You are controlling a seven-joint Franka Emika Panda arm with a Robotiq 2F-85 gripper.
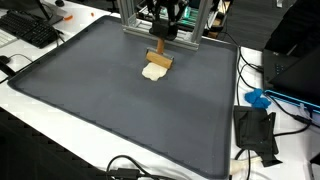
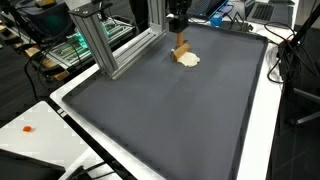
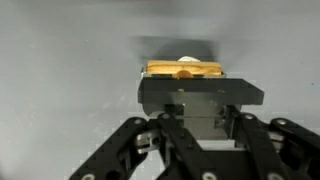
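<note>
My gripper (image 1: 163,38) hangs at the far end of a dark grey mat (image 1: 110,110), also seen in the other exterior view (image 2: 179,30). It appears shut on the handle of a small tan wooden tool (image 1: 160,57), which hangs below it (image 2: 182,48). The tool's lower end touches or rests by a flat cream-coloured piece (image 1: 153,72) lying on the mat (image 2: 189,60). In the wrist view my fingers (image 3: 202,110) are drawn together, and the tool's yellow-brown edge (image 3: 185,68) shows just beyond them.
An aluminium frame (image 2: 100,40) stands at the mat's far edge behind the gripper (image 1: 135,15). A keyboard (image 1: 30,28) lies off one corner. A black device (image 1: 256,130), cables and a blue object (image 1: 258,98) sit beside the mat. The white table edge (image 2: 30,125) borders it.
</note>
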